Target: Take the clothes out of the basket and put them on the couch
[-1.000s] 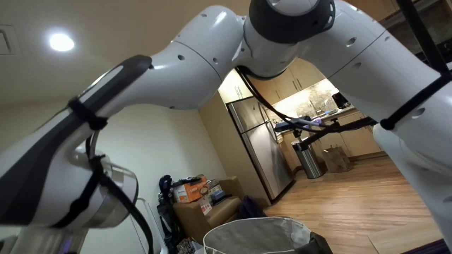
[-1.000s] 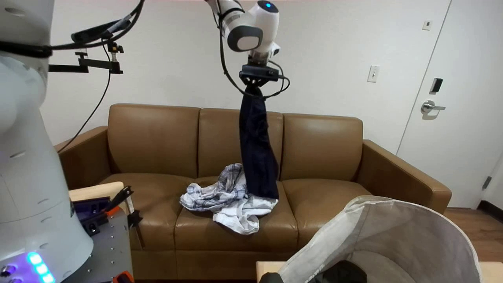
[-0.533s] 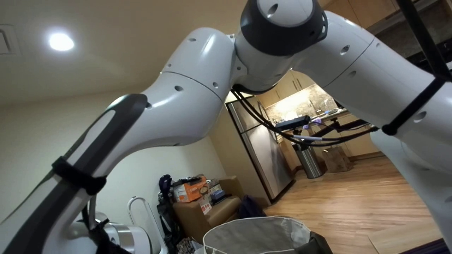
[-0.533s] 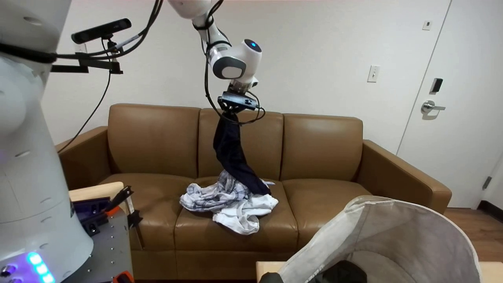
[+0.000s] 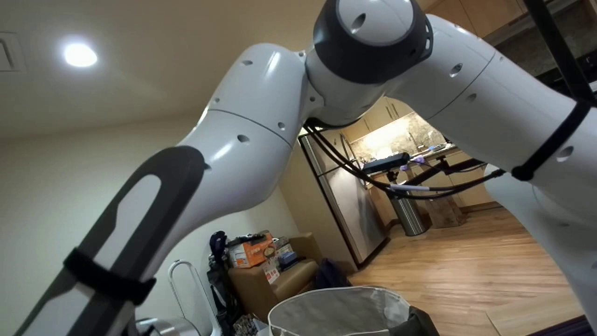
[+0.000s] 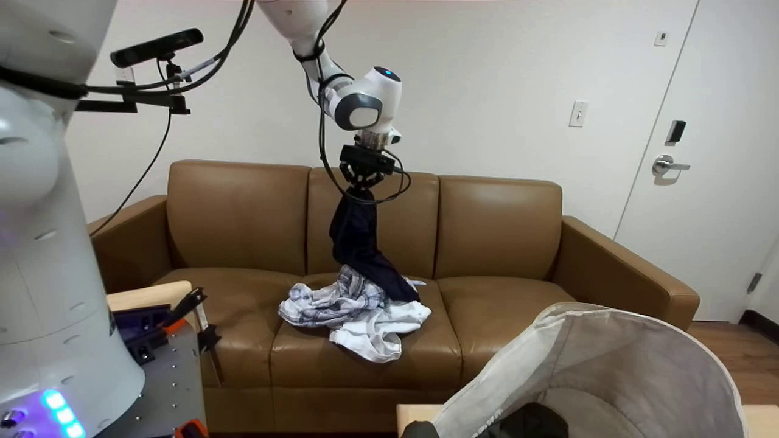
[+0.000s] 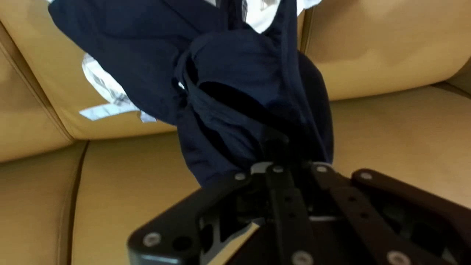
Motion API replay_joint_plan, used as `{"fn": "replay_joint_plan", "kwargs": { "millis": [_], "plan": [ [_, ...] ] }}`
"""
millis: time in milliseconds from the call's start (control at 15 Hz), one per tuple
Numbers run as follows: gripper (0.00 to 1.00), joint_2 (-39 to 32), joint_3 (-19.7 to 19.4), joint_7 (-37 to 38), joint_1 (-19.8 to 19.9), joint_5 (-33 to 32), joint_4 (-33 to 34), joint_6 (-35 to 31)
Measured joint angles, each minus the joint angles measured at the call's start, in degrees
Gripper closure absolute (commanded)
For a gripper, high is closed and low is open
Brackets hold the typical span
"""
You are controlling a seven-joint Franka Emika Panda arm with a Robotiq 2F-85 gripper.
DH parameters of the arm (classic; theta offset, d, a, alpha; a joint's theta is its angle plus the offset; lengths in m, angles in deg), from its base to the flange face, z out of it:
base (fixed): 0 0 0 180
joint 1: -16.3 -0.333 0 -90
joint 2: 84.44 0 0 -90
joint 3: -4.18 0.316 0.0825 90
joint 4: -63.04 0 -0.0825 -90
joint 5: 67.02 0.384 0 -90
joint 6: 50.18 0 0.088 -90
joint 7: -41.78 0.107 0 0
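A navy garment [image 6: 356,238] hangs from the pincer [image 6: 361,185], which is clamped on its top end; in the wrist view its folds run down to the fingers. Lower down the garment bends, and its bottom end rests across a blue-and-white plaid garment [image 6: 328,305] and a white garment [image 6: 376,336], which lie touching, mostly on the middle seat of the brown leather couch [image 6: 499,228]. The pale grey fabric laundry basket [image 6: 645,359], visible in both exterior views, stands well apart from the pile, its bottom cut off by the frame. A black item [image 6: 534,422] shows within its outline, too cropped to name; I cannot tell whether it lies inside or hangs over the rim. Pale wood tabletop [image 6: 415,415] shows on either side of the basket. The white robot arm [image 5: 252,140] arches across an exterior view. Behind it are a stainless refrigerator [image 5: 350,205], a steel trash can [image 5: 407,214] and an orange box [image 5: 259,251] on a brown upholstered seat [image 5: 252,285]. Beyond the couch are a pale wall [image 6: 487,91] and a white door [image 6: 718,201].
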State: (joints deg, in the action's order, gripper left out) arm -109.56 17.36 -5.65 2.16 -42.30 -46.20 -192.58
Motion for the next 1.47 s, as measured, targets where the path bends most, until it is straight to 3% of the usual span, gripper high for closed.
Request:
{"fn": "replay_joint_plan", "kwargs": {
  "millis": [200,467,533,600,733,1267,1467],
  "plan": [
    [0.96,-3.5,-4.8,12.8,-6.8,-8.3,0.7,1.8],
    [0.98,-10.3,-2.8,26.5,-8.7,-19.1,5.2,10.2],
    [0.67,-12.1,-2.3,28.1,-8.9,-20.8,6.8,11.4],
    [0.66,-13.9,-2.0,29.2,-9.1,-22.4,8.3,11.8],
    [0.55,-17.1,-1.9,30.9,-9.3,-24.6,11.1,11.8],
    [0.03,-20.0,-0.7,33.4,-6.1,-24.8,19.7,12.1],
    [0.00,-18.1,-0.6,34.5,-4.1,-24.6,22.5,15.2]
  ]
}}
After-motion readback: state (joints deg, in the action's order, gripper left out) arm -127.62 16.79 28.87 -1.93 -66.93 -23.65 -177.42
